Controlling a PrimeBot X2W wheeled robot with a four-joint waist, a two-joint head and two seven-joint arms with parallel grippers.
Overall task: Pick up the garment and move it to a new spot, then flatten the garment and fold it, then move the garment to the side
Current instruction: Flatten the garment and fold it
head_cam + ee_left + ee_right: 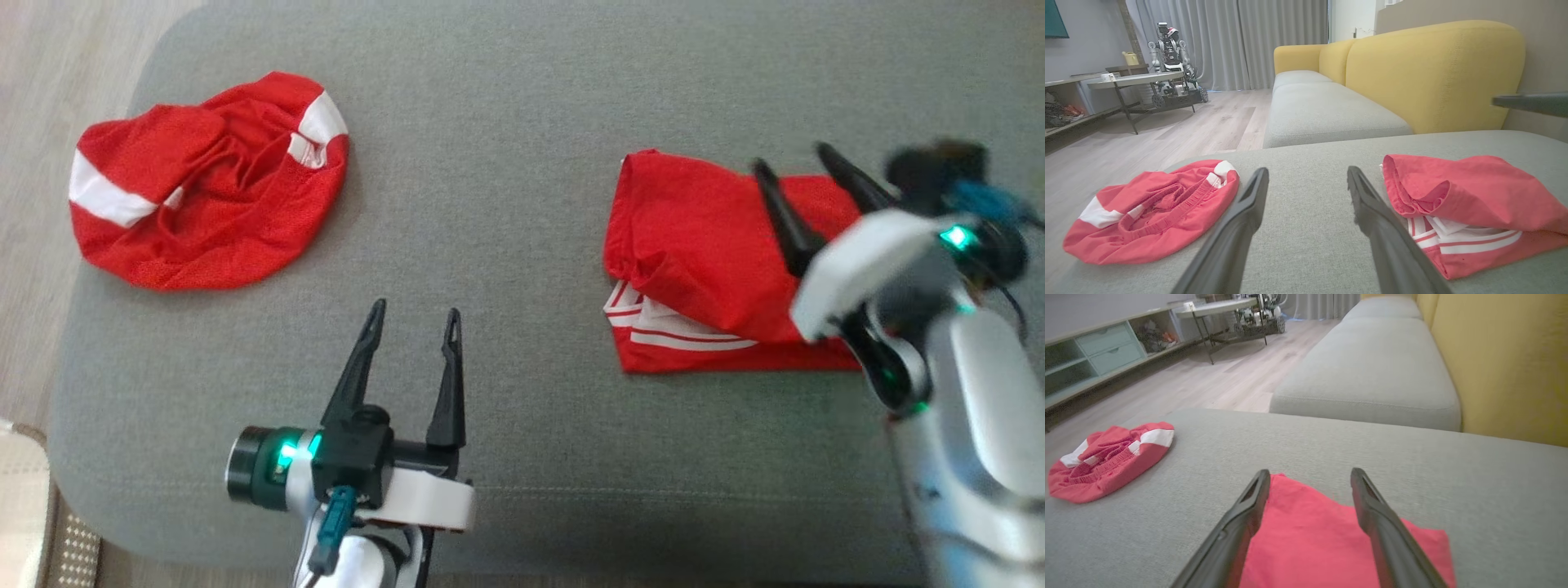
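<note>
Grey cushion [506, 122] is bearing a crumpled red heap [204, 188] at its far left corner, while the folded red-and-white garment [694, 245] is lying by its right edge under the open, empty right hand [790, 157], the left hand [415, 309] gaping empty.

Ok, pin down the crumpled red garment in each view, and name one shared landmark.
Head view: crumpled garment at upper left on the grey cushion.
Left wrist view: crumpled garment at lower left, near the cushion's edge.
Right wrist view: crumpled garment at the left edge, mid-height.
Shared landmark: the folded red garment, to its right in all three.
</note>
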